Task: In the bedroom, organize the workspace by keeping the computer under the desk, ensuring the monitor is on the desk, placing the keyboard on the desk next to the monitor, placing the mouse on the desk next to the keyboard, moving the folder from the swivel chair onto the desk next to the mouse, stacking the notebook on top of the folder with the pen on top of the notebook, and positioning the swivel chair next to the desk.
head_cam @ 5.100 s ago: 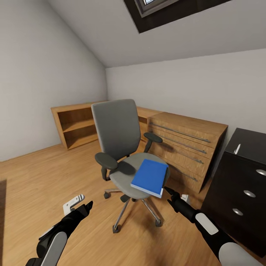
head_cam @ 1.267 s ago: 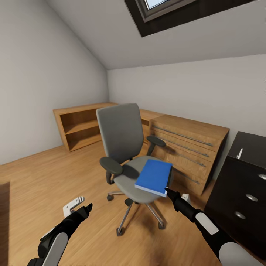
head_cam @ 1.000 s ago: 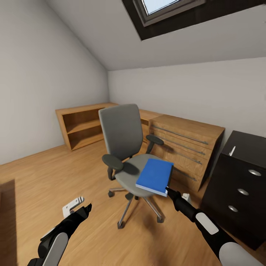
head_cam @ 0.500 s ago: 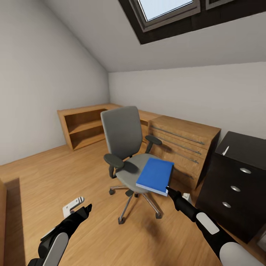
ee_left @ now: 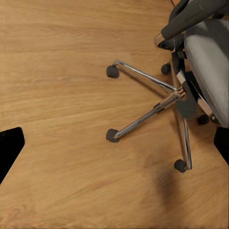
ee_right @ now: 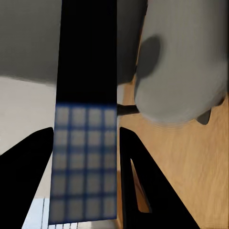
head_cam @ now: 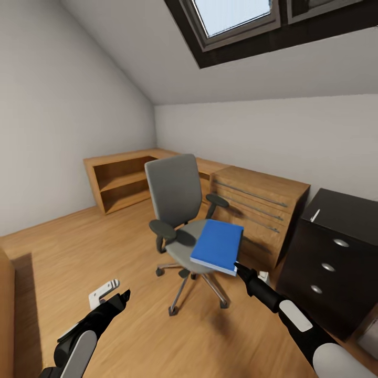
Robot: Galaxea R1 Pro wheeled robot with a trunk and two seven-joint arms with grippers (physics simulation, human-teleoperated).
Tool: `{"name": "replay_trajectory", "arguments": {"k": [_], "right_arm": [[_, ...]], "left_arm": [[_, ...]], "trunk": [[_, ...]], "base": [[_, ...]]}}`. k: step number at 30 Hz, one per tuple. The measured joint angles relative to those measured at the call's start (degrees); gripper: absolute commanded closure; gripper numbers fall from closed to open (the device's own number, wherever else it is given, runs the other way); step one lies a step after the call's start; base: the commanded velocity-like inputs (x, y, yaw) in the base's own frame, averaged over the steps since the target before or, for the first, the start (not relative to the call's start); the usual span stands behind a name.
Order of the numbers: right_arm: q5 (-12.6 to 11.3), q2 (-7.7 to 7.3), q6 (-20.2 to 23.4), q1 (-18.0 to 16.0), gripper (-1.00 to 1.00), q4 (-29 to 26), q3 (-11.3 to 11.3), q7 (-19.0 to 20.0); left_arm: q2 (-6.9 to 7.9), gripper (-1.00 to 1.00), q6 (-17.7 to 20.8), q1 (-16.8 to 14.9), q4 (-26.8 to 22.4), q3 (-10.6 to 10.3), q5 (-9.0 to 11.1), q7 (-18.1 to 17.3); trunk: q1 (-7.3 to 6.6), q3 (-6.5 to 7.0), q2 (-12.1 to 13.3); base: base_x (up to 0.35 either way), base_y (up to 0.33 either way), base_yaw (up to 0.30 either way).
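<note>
Ahead of you, the chair (head_cam: 184,220) stands on the wood floor (head_cam: 79,247) of an attic bedroom, its grey back toward the corner and its chrome star base spread on castors. Your right gripper (head_cam: 237,266) is clamped on the near corner of the folder (head_cam: 217,245) — the blue rectangle is tilted, its far part over the seat's right side and its near edge reaching past the seat front toward you. From the right wrist, the folder (ee_right: 87,114) runs as a strip between the two dark fingers (ee_right: 138,181), which press against its faces, with the grey seat (ee_right: 181,71) beyond.

Your left gripper (head_cam: 125,295) hangs low over bare floor, well apart from the chair, jaws spread with nothing between them; its wrist camera looks down on the star base (ee_left: 162,102) and the seat edge.

To the right stands the desk (head_cam: 336,252) — glossy black, with a drawer unit carrying three round silver knobs. A thin white pen (head_cam: 315,215) lies on its top near the front-left corner. Behind the chair sit a wooden dresser (head_cam: 257,210) with bar handles and a low open shelf unit (head_cam: 118,181) along the left wall. A skylight (head_cam: 231,16) is set in the sloped ceiling.
</note>
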Motion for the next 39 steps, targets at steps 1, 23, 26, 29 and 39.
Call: {"name": "replay_trajectory", "arguments": {"k": [1,23,26,29,39], "right_arm": [[0.0,0.0,0.0,0.0,1.0,0.0,0.0,0.0],[0.0,-1.09,0.0,0.0,1.0,-0.4,0.0,0.1],[0.0,-1.37,0.0,0.0,1.0,-0.8,0.0,0.1],[0.0,-1.58,0.1,0.0,1.0,-2.0,0.0,0.1],[0.2,-3.72,-0.1,4.2,1.0,-12.5,0.1,0.0]], "left_arm": [[0.0,-1.0,0.0,0.0,0.0,0.0,0.0,0.0],[0.0,-1.0,0.0,0.0,0.6,-0.2,-0.1,-0.1],[-0.06,-1.0,-0.1,0.0,2.3,-0.8,-0.2,0.0],[-0.08,-1.0,-0.2,0.0,4.4,-2.1,-0.3,0.2],[-0.16,-1.0,-0.6,0.0,12.1,-2.9,-0.4,-0.1]], "trunk": [[-0.22,0.18,0.4],[-5.09,4.27,9.2],[-5.75,5.01,10.4],[-6.41,5.77,11.6],[-8.6,8.34,15.6]], "base": [[-0.338,-0.028,0.0],[-0.245,-0.081,-0.015],[-0.001,0.0,-0.132],[0.0,0.0,-0.146],[0.0,0.0,-0.148]]}}
